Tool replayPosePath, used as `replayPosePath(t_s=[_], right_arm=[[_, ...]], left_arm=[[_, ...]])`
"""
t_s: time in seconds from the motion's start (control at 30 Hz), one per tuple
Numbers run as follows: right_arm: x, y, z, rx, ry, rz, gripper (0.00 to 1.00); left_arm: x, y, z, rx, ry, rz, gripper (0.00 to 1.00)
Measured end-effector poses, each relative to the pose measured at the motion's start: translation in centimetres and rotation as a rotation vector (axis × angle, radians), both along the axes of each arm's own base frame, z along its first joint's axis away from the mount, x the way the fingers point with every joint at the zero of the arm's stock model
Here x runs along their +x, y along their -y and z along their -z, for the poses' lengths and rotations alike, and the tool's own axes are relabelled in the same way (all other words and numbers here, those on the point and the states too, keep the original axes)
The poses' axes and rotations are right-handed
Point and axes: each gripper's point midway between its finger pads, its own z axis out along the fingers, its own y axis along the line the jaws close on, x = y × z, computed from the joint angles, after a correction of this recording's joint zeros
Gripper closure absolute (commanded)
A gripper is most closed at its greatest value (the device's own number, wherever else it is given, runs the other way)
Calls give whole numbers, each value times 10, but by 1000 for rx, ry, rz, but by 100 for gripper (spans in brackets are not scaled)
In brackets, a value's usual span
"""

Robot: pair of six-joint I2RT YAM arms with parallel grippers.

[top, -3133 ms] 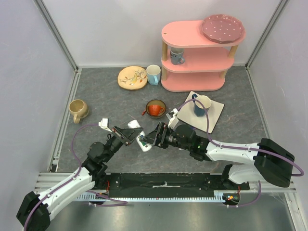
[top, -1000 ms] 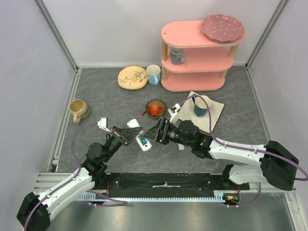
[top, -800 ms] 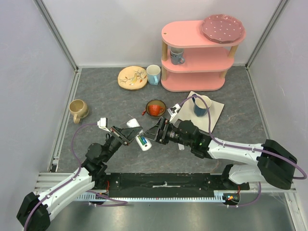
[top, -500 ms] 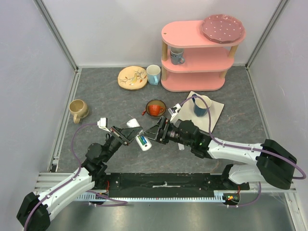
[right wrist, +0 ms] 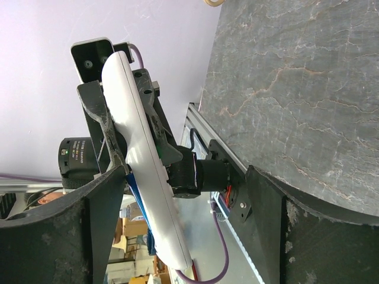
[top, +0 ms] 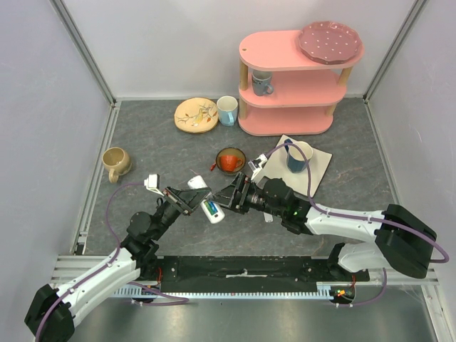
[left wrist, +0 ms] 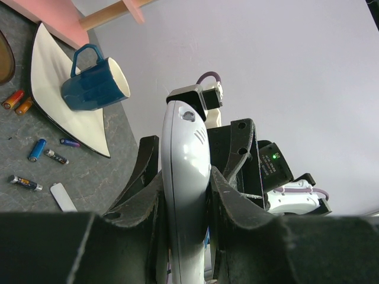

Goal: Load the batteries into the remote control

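Note:
My left gripper (top: 194, 201) is shut on the white remote control (top: 198, 184) and holds it tilted above the table. A green-and-blue battery (top: 211, 208) lies in its slot. In the left wrist view the remote (left wrist: 185, 154) stands between my fingers (left wrist: 228, 201). My right gripper (top: 229, 198) is open just right of the remote. In the right wrist view the remote (right wrist: 139, 154) lies against the inner side of one finger (right wrist: 65, 236). Several loose batteries (left wrist: 37, 149) lie on the table beside a white cover strip (left wrist: 62, 197).
A blue mug (top: 297, 157) stands on a white plate (top: 319, 165). A brown bowl (top: 230, 161) is behind the grippers. A tan mug (top: 115, 163) is at left. A plate (top: 196, 115), a white cup (top: 227, 110) and a pink shelf (top: 292, 85) stand at the back.
Since three seconds ago my right gripper has drawn back a little from the remote, and the battery now shows in the slot. Over the last second nothing has visibly moved.

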Motion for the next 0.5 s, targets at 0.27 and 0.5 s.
replayPosePath(t_s=[0.27,0.5], right_arm=[[0,0,0,15,-8,1,12],[-1,-1,2,25,-16,-6,13]], left_arm=[[0,0,-1,-3,3,-1,98],[0,0,0,0,1,-1,98]])
